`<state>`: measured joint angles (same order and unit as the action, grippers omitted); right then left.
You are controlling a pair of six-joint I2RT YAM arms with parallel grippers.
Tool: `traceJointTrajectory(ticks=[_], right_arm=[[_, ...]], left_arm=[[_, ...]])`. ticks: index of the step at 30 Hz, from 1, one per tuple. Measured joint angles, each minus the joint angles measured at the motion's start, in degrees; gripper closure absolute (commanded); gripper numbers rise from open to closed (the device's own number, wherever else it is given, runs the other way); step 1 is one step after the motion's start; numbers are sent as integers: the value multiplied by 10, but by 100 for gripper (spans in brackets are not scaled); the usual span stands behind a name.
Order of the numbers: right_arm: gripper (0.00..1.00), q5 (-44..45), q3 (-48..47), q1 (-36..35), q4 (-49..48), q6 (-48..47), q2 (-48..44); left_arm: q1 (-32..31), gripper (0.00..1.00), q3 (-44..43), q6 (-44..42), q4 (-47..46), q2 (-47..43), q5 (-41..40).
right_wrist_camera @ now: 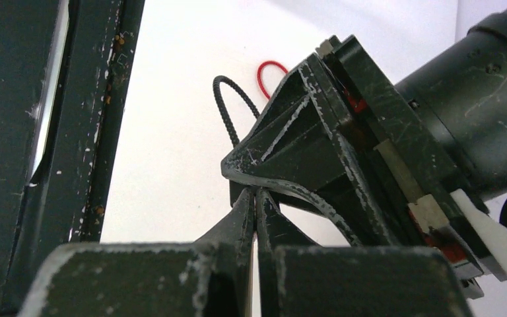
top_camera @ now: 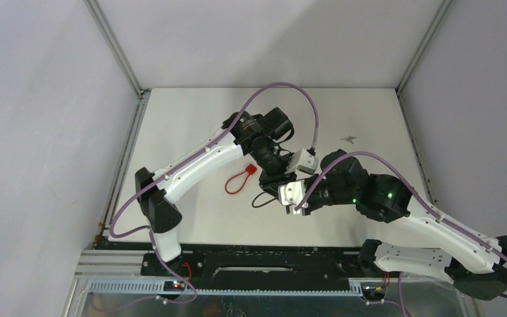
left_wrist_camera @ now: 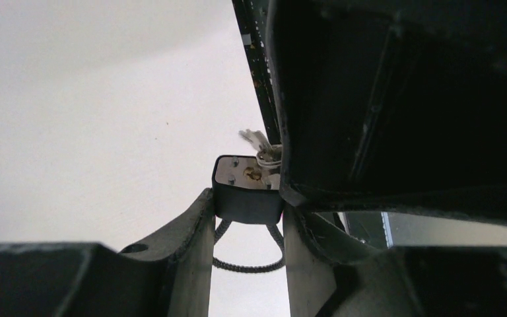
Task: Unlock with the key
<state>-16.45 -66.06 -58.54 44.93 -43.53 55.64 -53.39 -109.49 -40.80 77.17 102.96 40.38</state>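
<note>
A black padlock (left_wrist_camera: 247, 198) with a silver keyhole face sits between the fingers of my left gripper (left_wrist_camera: 247, 206), which is shut on its body. Its braided black cable loop (left_wrist_camera: 247, 265) hangs down between those fingers. A bunch of small silver keys (left_wrist_camera: 257, 140) on a wire ring sits right at the keyhole, against the dark body of my right gripper (left_wrist_camera: 396, 99). In the right wrist view my right gripper (right_wrist_camera: 254, 193) is pressed shut, its tips tucked under the left gripper's finger (right_wrist_camera: 304, 132); the key blade itself is hidden. Both grippers meet mid-table (top_camera: 274, 181).
A red cable loop with a red tag (top_camera: 239, 178) lies on the white table (top_camera: 191, 125), just left of the grippers. A small metal piece (top_camera: 350, 139) lies at the back right. The black frame rail (top_camera: 237, 252) runs along the near edge.
</note>
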Motion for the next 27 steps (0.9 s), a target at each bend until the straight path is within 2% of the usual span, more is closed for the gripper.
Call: traceJointTrajectory(ticks=[11,27], right_arm=[[100,-1,48,2,-43,-36,-45],[100,-72,70,81,-29,-38,-73]], left_arm=[[2,100,0,-34,0,0,17],[6,100,0,-48,7,-2,37]])
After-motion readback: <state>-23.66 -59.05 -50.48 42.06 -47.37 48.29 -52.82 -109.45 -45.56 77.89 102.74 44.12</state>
